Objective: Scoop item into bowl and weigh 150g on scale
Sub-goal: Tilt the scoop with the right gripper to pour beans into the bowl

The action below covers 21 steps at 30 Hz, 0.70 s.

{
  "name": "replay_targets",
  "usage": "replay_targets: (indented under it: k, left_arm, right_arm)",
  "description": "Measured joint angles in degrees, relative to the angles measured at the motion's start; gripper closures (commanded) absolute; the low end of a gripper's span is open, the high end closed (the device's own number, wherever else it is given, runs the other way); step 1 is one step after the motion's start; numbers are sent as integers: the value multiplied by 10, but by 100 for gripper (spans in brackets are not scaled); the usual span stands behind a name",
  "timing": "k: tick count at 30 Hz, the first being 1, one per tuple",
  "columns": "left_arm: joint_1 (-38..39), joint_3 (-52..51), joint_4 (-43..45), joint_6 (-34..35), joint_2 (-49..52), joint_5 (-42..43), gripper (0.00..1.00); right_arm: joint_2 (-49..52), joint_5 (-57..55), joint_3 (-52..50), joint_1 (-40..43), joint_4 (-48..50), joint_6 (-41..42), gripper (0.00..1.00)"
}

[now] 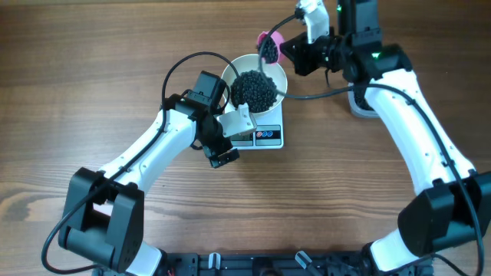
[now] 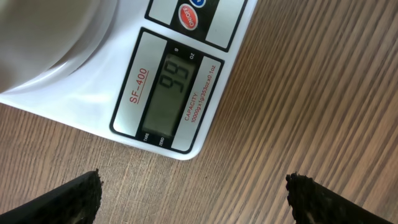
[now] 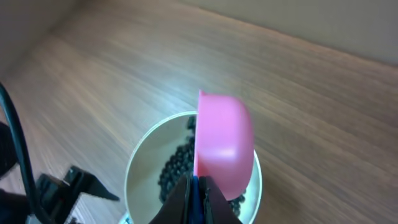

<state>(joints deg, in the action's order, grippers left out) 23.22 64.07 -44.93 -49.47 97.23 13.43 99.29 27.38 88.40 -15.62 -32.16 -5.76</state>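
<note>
From overhead, the round white bowl sits on the small white digital scale, heaped with black bean-like pellets. The right hand is clamped on a pink plastic scoop above the scale's far edge. The left hand hangs at the scale's front, spread wide and holding nothing.

The left wrist view shows the display reading seemingly 98, short of target.

In the right wrist view the scoop tilts over the bowl. Dumping it whole could overshoot. Pellets might skip off the rim onto the wooden bench beside the scale, and a scoop resting on the bowl would falsify the reading.
</note>
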Motion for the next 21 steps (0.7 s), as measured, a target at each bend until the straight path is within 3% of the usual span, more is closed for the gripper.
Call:
replay_targets:
  k: [8, 14, 21]
  left_arm:
    - [0, 0, 0, 0, 0, 0, 0]
    - [0, 0, 0, 0, 0, 0, 0]
    - [0, 0, 0, 0, 0, 0, 0]
  right_arm:
    - [0, -143, 0, -59, -47, -121, 96]
    - [0, -154, 0, -73, -47, -193, 96]
    - [0, -136, 0, -79, -51, -200, 96]
